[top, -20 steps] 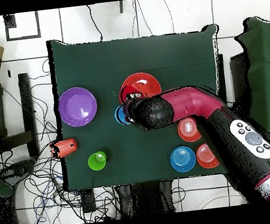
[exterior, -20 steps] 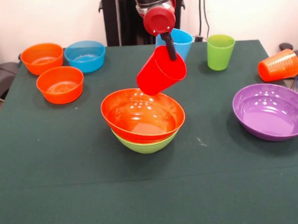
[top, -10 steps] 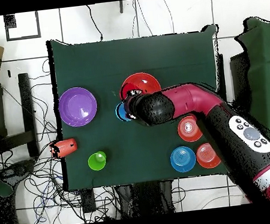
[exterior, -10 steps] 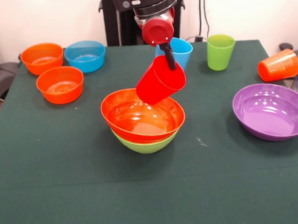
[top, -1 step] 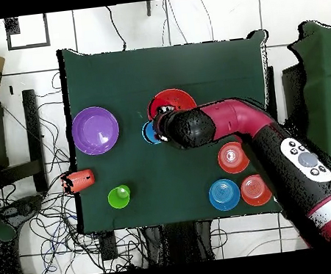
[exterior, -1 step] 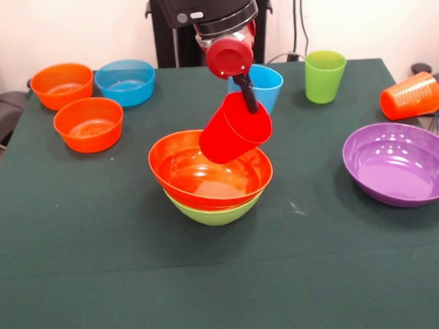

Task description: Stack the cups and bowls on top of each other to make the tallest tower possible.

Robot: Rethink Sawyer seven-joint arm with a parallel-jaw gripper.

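Observation:
My gripper (exterior, -1 step: 249,102) is shut on the rim of the red cup (exterior, -1 step: 229,134) and holds it tilted, mouth up and to the right. The cup hangs just above the far side of the large orange-red bowl (exterior, -1 step: 187,173), which is nested in the lime green bowl (exterior, -1 step: 215,213) at the table's middle; these two make up the tower. The light blue cup (exterior, -1 step: 268,82) hangs from my gripper, behind the red cup. In the overhead view the arm (top, -1 step: 219,126) covers the red cup, and only part of the orange-red bowl (top, -1 step: 173,100) shows.
The green cup (exterior, -1 step: 324,76) stands upright at the back right, and the orange cup (exterior, -1 step: 411,95) lies on its side near the right edge. The purple bowl (exterior, -1 step: 400,162) sits at the right. Two small orange bowls (exterior, -1 step: 62,84) (exterior, -1 step: 89,124) and a blue bowl (exterior, -1 step: 125,82) sit at the back left.
The gripper has come down and a little forward with the red cup, bringing it closer to the orange-red bowl. The light blue cup has moved with the gripper; nothing else has moved.

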